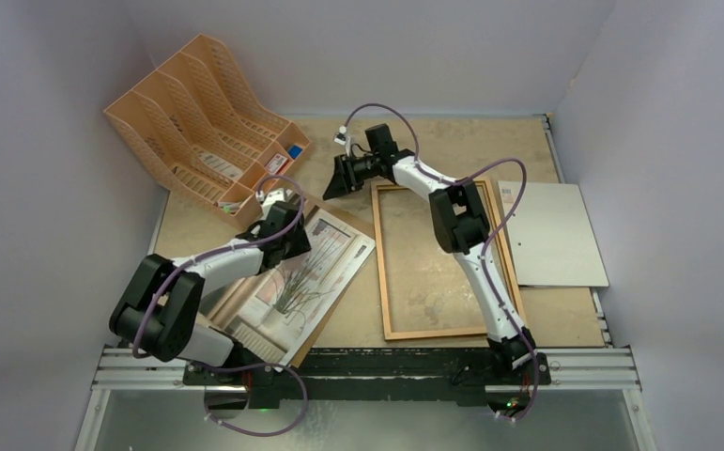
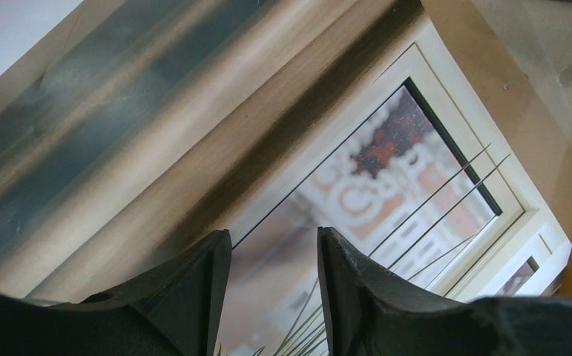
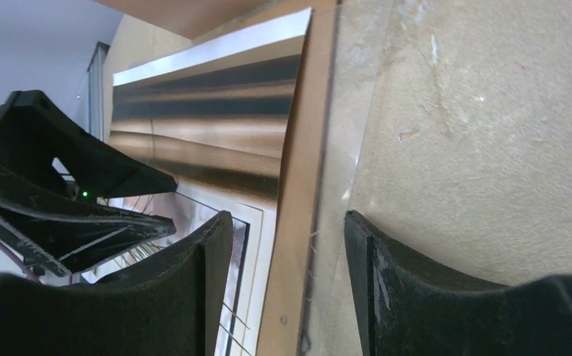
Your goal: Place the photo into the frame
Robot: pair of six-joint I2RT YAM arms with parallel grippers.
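Left pincer [image 2: 274, 237] is right down over the photo [image 1: 315, 263], fingers [image 2: 194, 297] spread, and through the gap I see only the print's window and grass blades, nothing pinched. The photo lies face up on the brown backing panel [image 2: 535, 126], on the left half of the bench [image 1: 184, 225]. Its curtain end curls up off the panel, and its right corner sits just beside the frame [image 1: 379, 263]. The frame lies flat mid-bench with bare board inside it. My right pincer [image 3: 286, 219] hangs beyond the frame's far left corner, spread wide and gripping nothing, with the panel's edge showing between its fingers. The orange file rack [image 1: 198, 122] stands far left, and the pale grey sheet [image 1: 550, 235] lies right of the frame.
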